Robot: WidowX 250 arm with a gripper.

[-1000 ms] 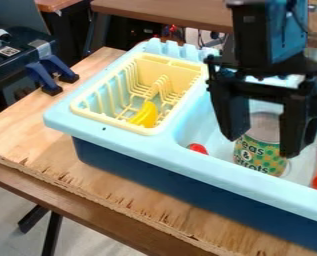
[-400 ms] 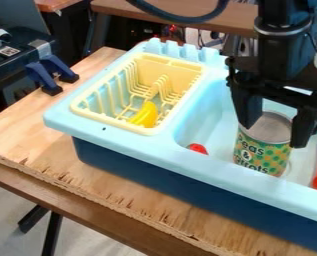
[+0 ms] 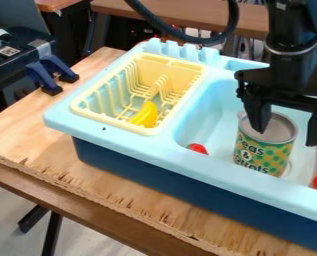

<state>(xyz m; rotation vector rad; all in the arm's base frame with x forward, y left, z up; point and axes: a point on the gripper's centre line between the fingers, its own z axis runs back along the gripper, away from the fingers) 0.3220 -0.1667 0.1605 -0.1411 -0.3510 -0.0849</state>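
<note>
One patterned can (image 3: 259, 156) stands upright in the basin of the light-blue toy sink (image 3: 120, 131), near a small red thing (image 3: 198, 148), while the gripper (image 3: 287, 138) hangs above it with its fingers spread wide and nothing in their hold, one fingertip overlapping the can's top in the view, though whether they touch I cannot tell. It looks rigid and hard to crush, probably light if empty but weightier if full, and its smooth curved wall could slip or roll, so the best hold is squarely across opposite sides, just below the rim.
</note>
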